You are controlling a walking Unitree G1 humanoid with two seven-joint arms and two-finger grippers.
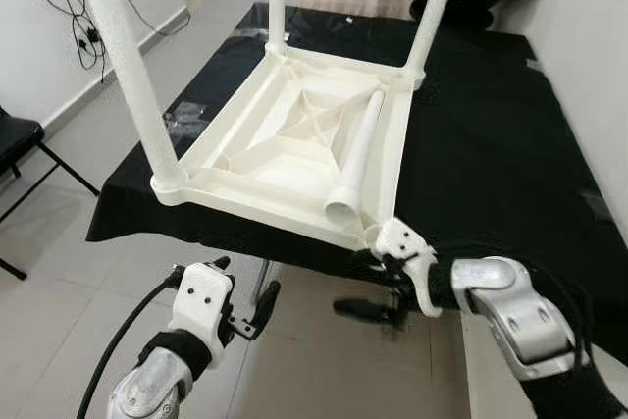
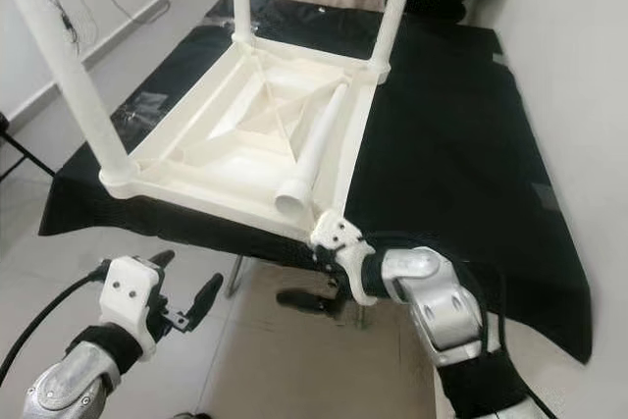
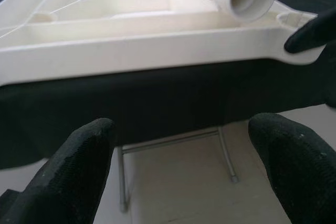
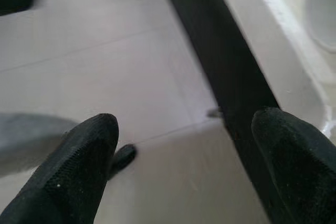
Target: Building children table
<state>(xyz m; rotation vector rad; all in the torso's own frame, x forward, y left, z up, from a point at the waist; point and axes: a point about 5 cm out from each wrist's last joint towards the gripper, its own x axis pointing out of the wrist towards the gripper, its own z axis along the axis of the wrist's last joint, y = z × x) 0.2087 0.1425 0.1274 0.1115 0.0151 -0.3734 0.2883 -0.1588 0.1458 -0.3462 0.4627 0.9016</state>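
Loose white plastic tube leg point(image 1: 355, 159) lies inside the upturned white plastic children table point(image 1: 245, 159) on the black-covered desk point(image 1: 491, 144), open end toward the nearer right gripper point(image 1: 368, 287); both grippers' jaws are wide and empty, at about the same height.

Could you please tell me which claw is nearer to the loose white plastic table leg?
Right. The right claw sits just below the loose white plastic table leg at the tabletop's near corner; the left claw hangs further left.
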